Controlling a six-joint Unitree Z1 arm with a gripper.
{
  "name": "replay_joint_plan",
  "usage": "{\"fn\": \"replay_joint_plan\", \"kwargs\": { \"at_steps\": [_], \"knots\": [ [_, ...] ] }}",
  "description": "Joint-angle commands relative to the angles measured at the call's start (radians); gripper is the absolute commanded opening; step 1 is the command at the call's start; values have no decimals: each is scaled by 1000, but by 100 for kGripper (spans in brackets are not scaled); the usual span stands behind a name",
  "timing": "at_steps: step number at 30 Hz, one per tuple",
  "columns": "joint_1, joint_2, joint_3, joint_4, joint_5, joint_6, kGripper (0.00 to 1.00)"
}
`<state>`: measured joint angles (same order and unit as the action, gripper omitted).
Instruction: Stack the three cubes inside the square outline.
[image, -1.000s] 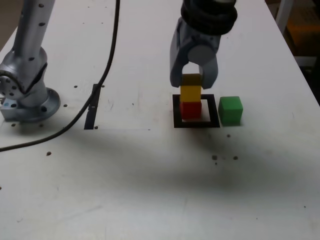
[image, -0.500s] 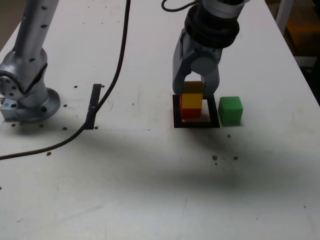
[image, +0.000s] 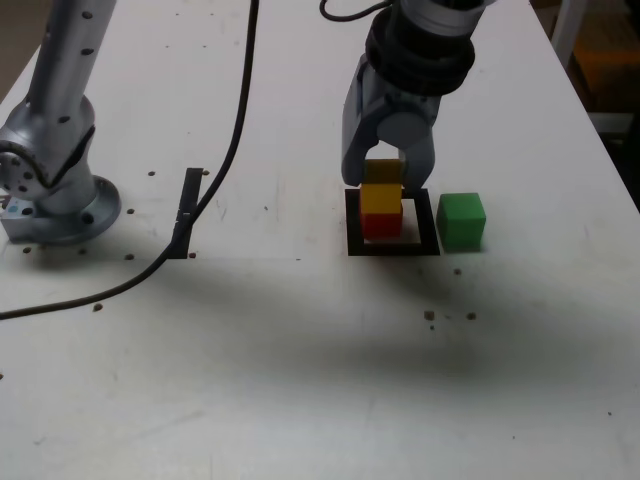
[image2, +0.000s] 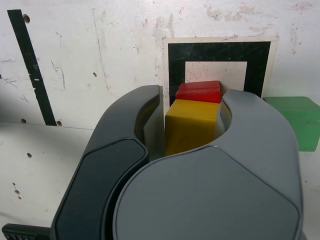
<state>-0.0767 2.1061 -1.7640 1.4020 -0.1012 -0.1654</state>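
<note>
The claw (image2: 192, 117) is closed on the yellow block (image: 381, 198), just right of centre in the exterior view, keeping it square over the red block (image: 381, 226) so it can serve as the second layer. Whether the two touch is hard to tell from this angle. The red one sits within the black square outline (image: 393, 249), toward its left side, as the base. The green block (image: 461, 221), just beyond the outline's right edge, stands apart, presumably saved for the top.
</note>
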Motion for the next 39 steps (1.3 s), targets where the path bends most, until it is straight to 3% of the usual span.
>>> {"fn": "replay_joint_plan", "kwargs": {
  "at_steps": [1, 4, 10, 16, 24, 31, 39],
  "knots": [
    [-2, -6, 5, 1, -5, -2, 22],
    [-2, -5, 10, 1, -13, -2, 30],
    [-2, -5, 20, 4, -29, -2, 55],
    [-2, -5, 16, 2, -27, -2, 67],
    [-2, -12, 10, 11, -3, -11, 74],
    [2, -77, -26, 171, 85, -73, 75],
    [-13, -107, -142, 207, 128, -77, 74]
  ]
}}
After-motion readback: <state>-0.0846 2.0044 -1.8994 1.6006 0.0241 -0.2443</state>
